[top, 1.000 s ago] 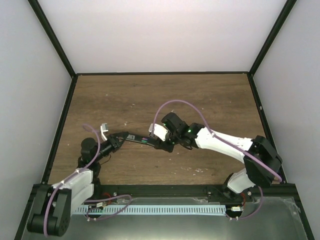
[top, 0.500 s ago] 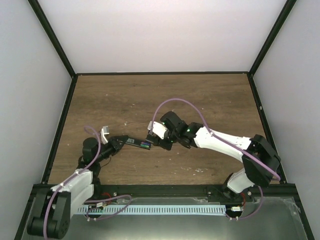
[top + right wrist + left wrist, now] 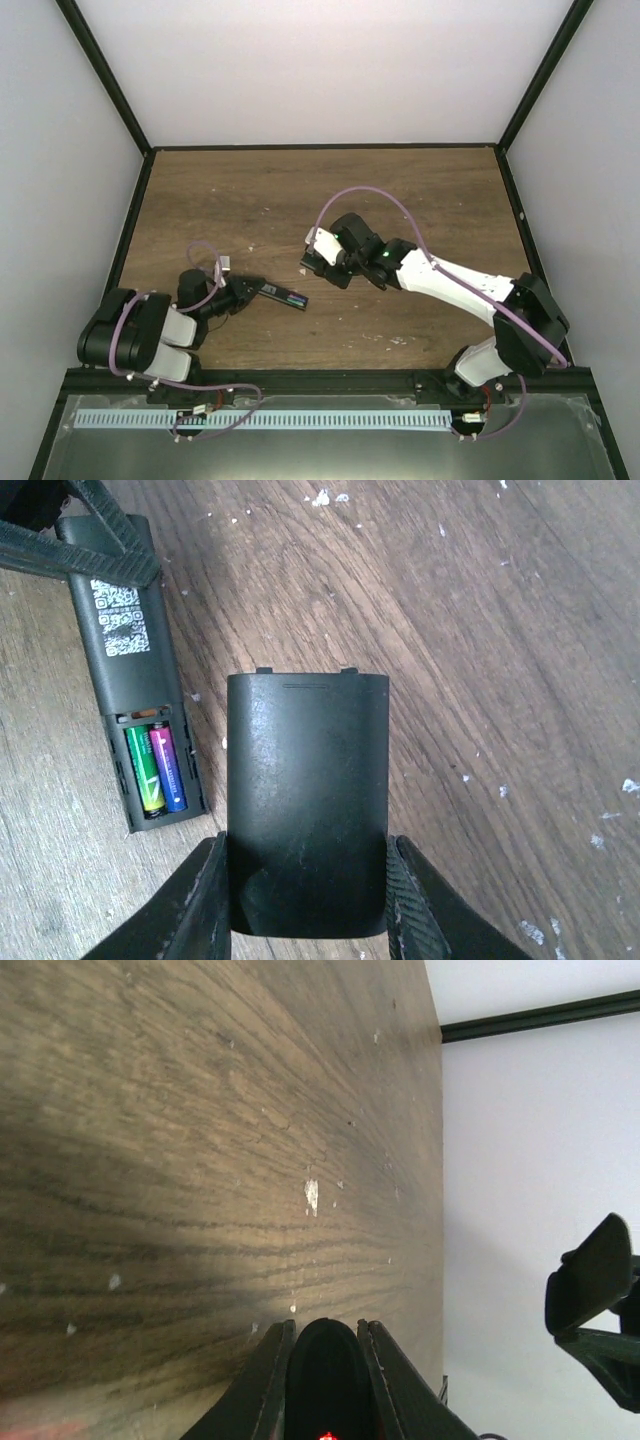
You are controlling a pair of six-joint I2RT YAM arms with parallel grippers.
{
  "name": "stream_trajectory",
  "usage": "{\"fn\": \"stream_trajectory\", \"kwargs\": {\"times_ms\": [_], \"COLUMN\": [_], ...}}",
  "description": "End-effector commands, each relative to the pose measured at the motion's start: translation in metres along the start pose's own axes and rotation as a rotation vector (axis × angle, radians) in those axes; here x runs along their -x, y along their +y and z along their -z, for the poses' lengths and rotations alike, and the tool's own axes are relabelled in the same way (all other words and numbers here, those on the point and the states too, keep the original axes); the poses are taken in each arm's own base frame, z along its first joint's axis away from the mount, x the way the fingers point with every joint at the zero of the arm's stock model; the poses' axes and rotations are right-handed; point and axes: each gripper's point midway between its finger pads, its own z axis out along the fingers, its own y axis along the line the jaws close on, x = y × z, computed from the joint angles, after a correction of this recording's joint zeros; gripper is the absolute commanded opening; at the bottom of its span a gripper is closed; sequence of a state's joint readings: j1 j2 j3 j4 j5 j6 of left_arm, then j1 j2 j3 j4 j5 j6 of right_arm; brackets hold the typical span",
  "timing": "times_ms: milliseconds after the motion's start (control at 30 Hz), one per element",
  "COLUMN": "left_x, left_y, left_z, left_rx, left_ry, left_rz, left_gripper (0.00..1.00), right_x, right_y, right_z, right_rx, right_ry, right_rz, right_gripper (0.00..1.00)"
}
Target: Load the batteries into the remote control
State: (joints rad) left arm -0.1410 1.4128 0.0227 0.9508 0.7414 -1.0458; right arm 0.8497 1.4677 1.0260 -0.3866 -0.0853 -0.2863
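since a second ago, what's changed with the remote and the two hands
The left hand lowered the remote control, and the right hand came off the remote's end with the battery cover. Both grips held; the batteries stay in the open compartment.

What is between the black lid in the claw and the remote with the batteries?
Nothing visible. The right gripper holds the lid beside the remote control, and only bare table lies between them. The batteries already sit inside the remote control.
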Motion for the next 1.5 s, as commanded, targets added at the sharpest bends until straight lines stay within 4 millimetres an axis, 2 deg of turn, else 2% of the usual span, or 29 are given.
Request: {"fn": "stream_trajectory", "kwargs": {"times_ms": [0, 200, 367, 567, 1100, 1467], "left_x": [0.013, 0.018, 0.016, 0.02, 0.016, 0.014], "left_y": [-0.024, -0.02, 0.001, -0.005, 0.014, 0.016], "left_z": [-0.006, -0.009, -0.008, -0.006, -0.013, -0.012], "left_rx": [-0.104, -0.149, -0.092, -0.105, -0.06, -0.05], "left_ry": [-0.02, -0.052, -0.092, -0.114, -0.08, -0.082], "left_rz": [-0.092, -0.063, -0.045, -0.083, -0.065, -0.064], "left_gripper": [0.0, 0.0, 0.0, 0.0, 0.0, 0.0], "right_x": [-0.004, -0.013, -0.024, -0.024, -0.022, -0.04], "right_y": [0.006, 0.021, 0.023, 0.03, 0.043, 0.052], "right_z": [0.002, -0.006, -0.019, -0.032, -0.067, -0.083], "right_rx": [0.033, 0.106, 0.12, 0.168, 0.224, 0.253], "right_ry": [-0.017, -0.027, 0.015, 0.015, 0.053, 0.126], "right_rz": [-0.022, 0.016, 0.05, 0.061, 0.133, 0.138], "right_gripper": [0.24, 0.24, 0.24, 0.24, 0.25, 0.25]}}
